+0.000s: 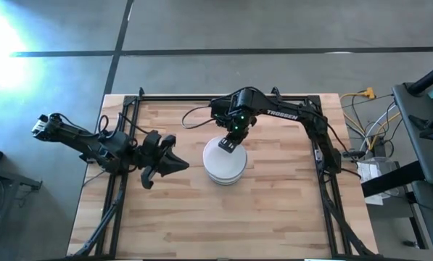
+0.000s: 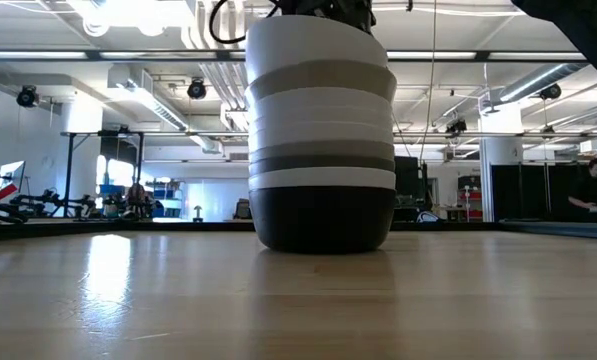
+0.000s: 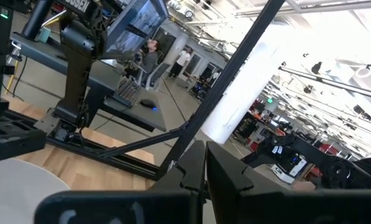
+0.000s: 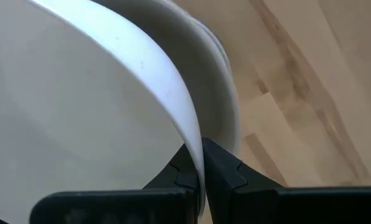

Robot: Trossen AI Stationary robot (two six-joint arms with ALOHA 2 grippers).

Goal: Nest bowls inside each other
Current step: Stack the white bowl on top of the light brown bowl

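1. I see the bowls (image 1: 224, 164) nested in one stack at mid-table, black at the bottom.
2. My right gripper (image 1: 228, 143) pinches the top white bowl (image 4: 79, 118) by its rim.
3. My left gripper (image 1: 181, 165) waits closed beside the stack.

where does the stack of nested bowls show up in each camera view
High view: the nested stack of round white, grey and black bowls sits mid-table, under the right gripper.
Low view: it fills the centre, black bowl lowest.
Left wrist view: only a white edge, lower left.
Right wrist view: the top white bowl's rim, pinched.
Shared landmark: the wooden table.
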